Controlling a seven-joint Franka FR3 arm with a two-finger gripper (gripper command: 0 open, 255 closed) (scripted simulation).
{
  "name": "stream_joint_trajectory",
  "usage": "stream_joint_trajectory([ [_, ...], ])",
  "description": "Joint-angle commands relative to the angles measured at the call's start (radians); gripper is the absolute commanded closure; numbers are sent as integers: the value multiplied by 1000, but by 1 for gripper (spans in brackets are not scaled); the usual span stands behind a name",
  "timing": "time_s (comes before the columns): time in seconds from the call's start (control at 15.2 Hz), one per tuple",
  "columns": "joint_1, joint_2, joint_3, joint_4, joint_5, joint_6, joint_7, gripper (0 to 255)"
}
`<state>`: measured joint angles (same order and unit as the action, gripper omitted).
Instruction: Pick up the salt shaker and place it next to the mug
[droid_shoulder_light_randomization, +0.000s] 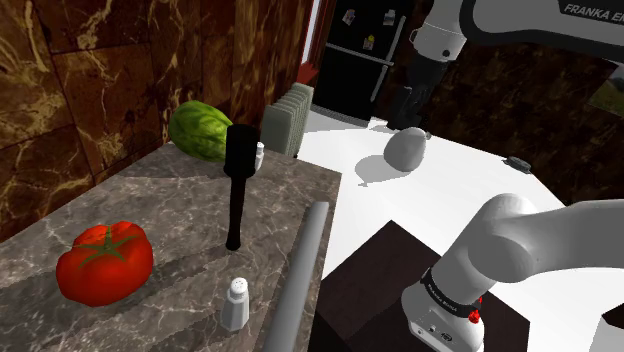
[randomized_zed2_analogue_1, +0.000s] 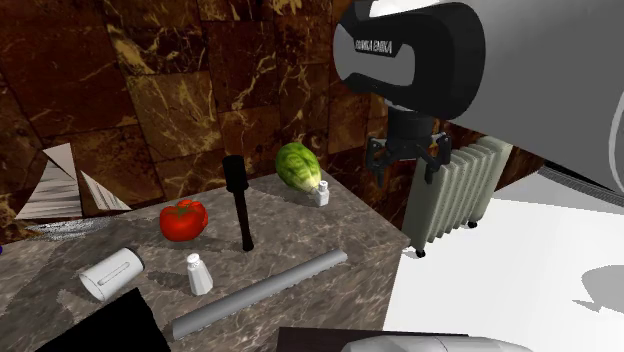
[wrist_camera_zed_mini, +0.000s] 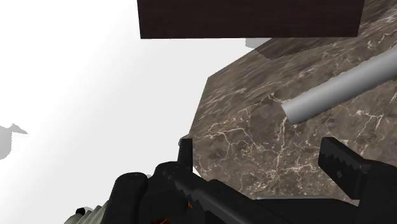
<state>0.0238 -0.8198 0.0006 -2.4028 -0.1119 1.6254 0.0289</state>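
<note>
Shoulder view gives me the grey-brown veined stone counter set under dark brown marble-tiled walls, with a white floor beyond its edge and a black fridge at the far end of the room. The small white salt shaker stands upright near the counter's front edge, just beside a long grey rod. It is well apart from my all-black two-finger gripper, which hangs out past the counter over the floor. In the second exterior view the salt shaker sits between the rod and a white cylindrical mug lying on its side, near the mug but not touching it. Behind them I see a red tomato, a tall black pepper mill and a green lettuce head with a second small white shaker just beside it. The gripper appears just above a pale ribbed radiator that stands on the floor beside the counter. On the wrist view the fingers stand spread apart with nothing between them, above the counter's corner, with the dark box stand beyond.
</note>
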Motion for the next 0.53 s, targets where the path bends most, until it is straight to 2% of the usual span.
stream_joint_trajectory([
  [0.0, 0, 0, 0, 0, 0, 0, 0, 0],
  [0.46, 18, 281, 43, 108, 34, 125, 60, 0],
])
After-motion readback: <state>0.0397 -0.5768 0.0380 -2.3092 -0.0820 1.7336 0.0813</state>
